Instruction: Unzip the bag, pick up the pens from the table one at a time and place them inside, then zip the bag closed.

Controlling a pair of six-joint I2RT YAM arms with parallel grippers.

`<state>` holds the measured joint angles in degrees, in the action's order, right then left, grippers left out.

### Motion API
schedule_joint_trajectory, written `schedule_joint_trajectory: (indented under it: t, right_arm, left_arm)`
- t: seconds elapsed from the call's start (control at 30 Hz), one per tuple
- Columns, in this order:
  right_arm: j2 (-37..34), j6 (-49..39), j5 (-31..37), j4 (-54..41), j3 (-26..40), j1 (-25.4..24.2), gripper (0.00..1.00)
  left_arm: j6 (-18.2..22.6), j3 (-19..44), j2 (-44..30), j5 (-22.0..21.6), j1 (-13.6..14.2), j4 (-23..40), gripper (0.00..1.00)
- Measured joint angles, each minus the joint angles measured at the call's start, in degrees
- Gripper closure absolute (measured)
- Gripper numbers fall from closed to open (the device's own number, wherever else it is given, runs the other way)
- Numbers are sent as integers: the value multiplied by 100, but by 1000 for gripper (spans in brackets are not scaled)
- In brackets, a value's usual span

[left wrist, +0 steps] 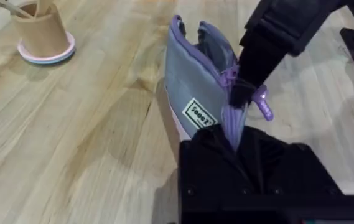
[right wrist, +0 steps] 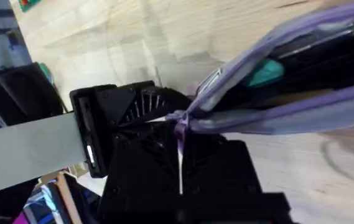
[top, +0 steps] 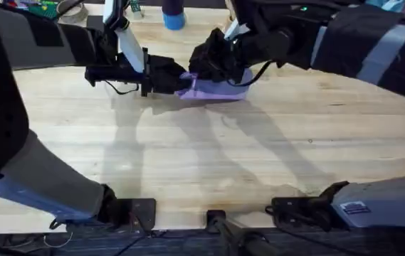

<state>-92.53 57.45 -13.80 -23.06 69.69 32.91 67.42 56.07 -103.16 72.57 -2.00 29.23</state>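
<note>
1. Here, the table (top: pixel 209 149) is made of pale wood planks with lines of grain, and soft shadows of the arms lie on it.
2. The bag (top: pixel 213 87) sits far back on the table, near the middle, between the two grippers.
3. The left gripper (top: pixel 176 80) reaches in from the left and is closed on the bag's left end; in the left wrist view its black fingers (left wrist: pixel 251 155) pinch the bag's purple edge.
4. The right gripper (top: pixel 213 60) comes from the right and sits on top of the bag. In the left wrist view it is closed on the zip pull (left wrist: pixel 260 102) at the bag's top edge.
5. The bag is open part way; in the right wrist view its mouth gapes and something green (right wrist: pixel 265 73) shows inside.
6. A white label (left wrist: pixel 200 114) with dark letters is on the bag's grey side.
7. A tan cup (left wrist: pixel 40 28) on a pink and blue coaster (left wrist: pixel 46 55) stands on the table, well apart from the bag.
8. A blue thing (top: pixel 174 18) stands at the table's far edge.
9. Bright bits of clutter lie at the far left corner of the room.
</note>
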Motion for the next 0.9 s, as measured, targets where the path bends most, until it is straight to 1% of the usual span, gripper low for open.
schedule_joint_trajectory:
  t: [0.27, 0.6, 0.63, 0.73, 0.77, 0.9]
  right_arm:
    - [33, 0, -161, -30, -7, -122, 970]
    - [33, -79, -536, -117, -7, -450, 969]
    - [110, -207, -396, -337, -7, -476, 969]
    - [259, -392, -46, -612, -4, -501, 970]
    - [344, -600, 388, -745, -4, -614, 969]
    - [348, -770, 751, -792, -4, -692, 969]
  left_arm:
    - [0, 6, 0, 34, 22, 24, 957]
    - [0, 28, 1, -33, 56, 244, 957]
    - [2, 28, 1, -104, 74, 291, 957]
    - [2, 28, -1, -194, 81, 330, 957]
    - [2, 24, 0, -291, 79, 340, 957]
    - [0, 24, 1, -326, 74, 335, 957]
